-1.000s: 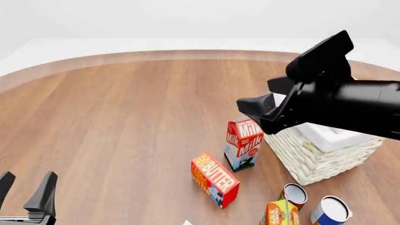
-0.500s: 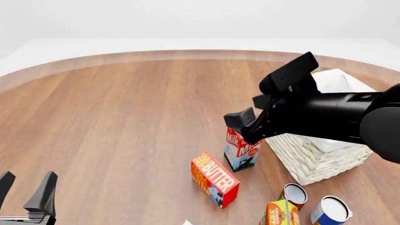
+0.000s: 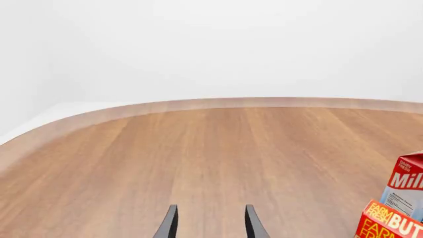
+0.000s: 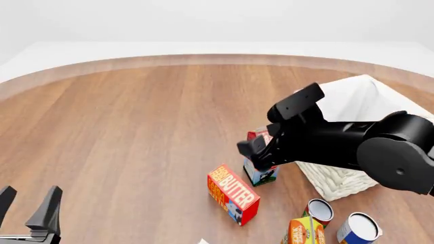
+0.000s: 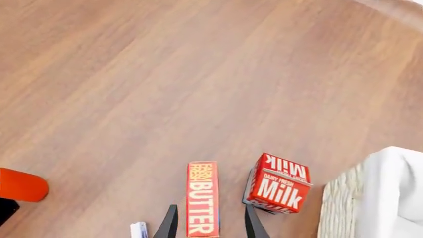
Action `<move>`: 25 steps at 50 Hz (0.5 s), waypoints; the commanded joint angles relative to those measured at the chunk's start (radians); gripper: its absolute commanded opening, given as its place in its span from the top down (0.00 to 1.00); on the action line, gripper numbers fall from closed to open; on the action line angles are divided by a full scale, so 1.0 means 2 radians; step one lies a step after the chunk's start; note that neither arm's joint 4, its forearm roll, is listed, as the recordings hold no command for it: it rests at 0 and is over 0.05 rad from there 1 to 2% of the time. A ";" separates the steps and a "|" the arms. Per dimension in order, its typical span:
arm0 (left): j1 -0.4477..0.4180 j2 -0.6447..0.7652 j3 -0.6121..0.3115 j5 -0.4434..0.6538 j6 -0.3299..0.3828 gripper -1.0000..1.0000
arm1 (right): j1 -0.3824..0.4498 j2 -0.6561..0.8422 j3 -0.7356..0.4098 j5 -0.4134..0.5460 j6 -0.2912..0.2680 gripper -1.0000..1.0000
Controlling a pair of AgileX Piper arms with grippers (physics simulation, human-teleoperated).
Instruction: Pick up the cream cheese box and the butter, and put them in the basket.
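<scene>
The butter (image 4: 233, 193) lies flat on the wooden table in front of the milk carton; it also shows as the butter (image 5: 201, 201) and, at the picture's edge, the butter (image 3: 390, 223). My right gripper (image 4: 252, 151) hangs open above the milk carton, a little behind the butter. In the right wrist view the right gripper (image 5: 209, 225) frames the butter far below, without touching it. The basket (image 4: 334, 179) stands at the right, its white lining (image 5: 390, 198) showing. My left gripper (image 4: 28, 202) is open and empty at the near left. I cannot make out the cream cheese box.
A red milk carton (image 4: 261, 170) stands upright between butter and basket, partly hidden by my right arm. Two cans (image 4: 317, 209) (image 4: 357, 227) and a small orange carton (image 4: 303, 231) sit near the front right. A small white-blue item (image 5: 138, 230) lies near the butter.
My right arm has swung from above the basket down and left, and now hangs over the milk carton. The left arm has not moved.
</scene>
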 commanded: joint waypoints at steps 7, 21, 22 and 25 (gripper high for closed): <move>0.000 0.000 0.000 0.000 0.000 0.00 | -0.003 0.027 0.016 -0.017 0.008 0.00; 0.000 0.000 0.000 0.000 0.000 0.00 | 0.004 0.069 0.033 -0.039 0.025 0.00; 0.000 0.000 0.000 0.000 0.000 0.00 | 0.001 0.072 0.029 -0.035 0.024 0.00; 0.000 0.000 0.000 0.000 0.000 0.00 | -0.005 0.078 0.021 -0.028 0.019 0.00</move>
